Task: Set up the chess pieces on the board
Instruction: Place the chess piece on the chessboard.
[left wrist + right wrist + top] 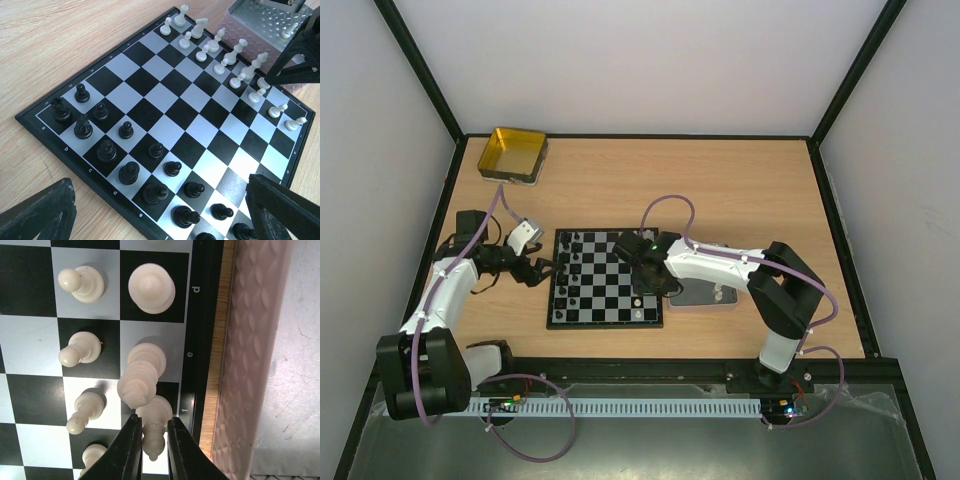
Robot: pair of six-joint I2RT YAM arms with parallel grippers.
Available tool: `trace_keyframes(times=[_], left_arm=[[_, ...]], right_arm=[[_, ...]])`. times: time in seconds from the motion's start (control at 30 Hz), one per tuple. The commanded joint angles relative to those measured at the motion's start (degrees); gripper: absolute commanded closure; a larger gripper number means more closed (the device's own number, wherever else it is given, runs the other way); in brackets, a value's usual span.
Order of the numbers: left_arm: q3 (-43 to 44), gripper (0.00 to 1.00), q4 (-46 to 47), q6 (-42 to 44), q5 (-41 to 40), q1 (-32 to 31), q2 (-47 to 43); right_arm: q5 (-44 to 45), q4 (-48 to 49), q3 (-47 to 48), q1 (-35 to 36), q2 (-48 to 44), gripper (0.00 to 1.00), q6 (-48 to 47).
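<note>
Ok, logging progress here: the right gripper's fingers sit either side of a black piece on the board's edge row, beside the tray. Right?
No: the piece is white, not black. The right wrist view shows the fingers of the right gripper either side of it on the edge row of the board, beside the tray.

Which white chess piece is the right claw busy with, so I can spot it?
Find the chessboard, then its edge beside the metal tray, where white pieces stand. In the row nearest that edge, it is the only piece flanked by the right claw's black fingers.
</note>
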Motion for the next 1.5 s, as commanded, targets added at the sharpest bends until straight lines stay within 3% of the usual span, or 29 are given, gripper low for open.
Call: trace_keyframes(times=[0.0, 0.37, 0.8, 0.93, 1.03, 1.13, 1.33, 1.47], left_arm=[[0.01, 0.08, -0.81, 0.63, 1.56, -0.32, 0.06], [-0.08, 0.08, -0.68, 0.64, 1.28, -0.54, 0.47], [-0.16, 0.08, -0.54, 0.39, 1.13, -0.54, 0.22], [-0.15, 0.08, -0.48, 0.39, 1.14, -0.55, 0.23], [-0.11, 0.08, -0.53, 0.47, 1.1, -0.54, 0.42], [-0.24, 0.08, -0.51, 0.61, 1.15, -0.54, 0.59], [-0.43, 0.08, -0.34, 0.63, 1.05, -0.54, 0.78], [-0.43, 0.08, -0.22, 0.56, 1.06, -0.58, 0.76]], right_arm=[[1.8, -2.15, -0.43, 0.2, -0.75, 0.87, 0.3], [0.43, -1.28, -0.05, 0.13, -0.57, 0.86, -0.1], [-0.56, -0.69, -0.73, 0.17, -1.2, 0.94, -0.1], [-0.8, -0.63, -0.88, 0.15, -1.11, 0.9, -0.23], [-1.27, -0.35, -0.78, 0.21, -1.07, 0.75, -0.4], [-1.36, -0.23, -0.65, 0.2, -1.01, 0.68, -0.45], [-1.32, -0.17, -0.1, 0.23, -1.1, 0.68, -0.45], [-1.37, -0.22, -0.14, 0.22, -1.4, 0.74, -0.28]])
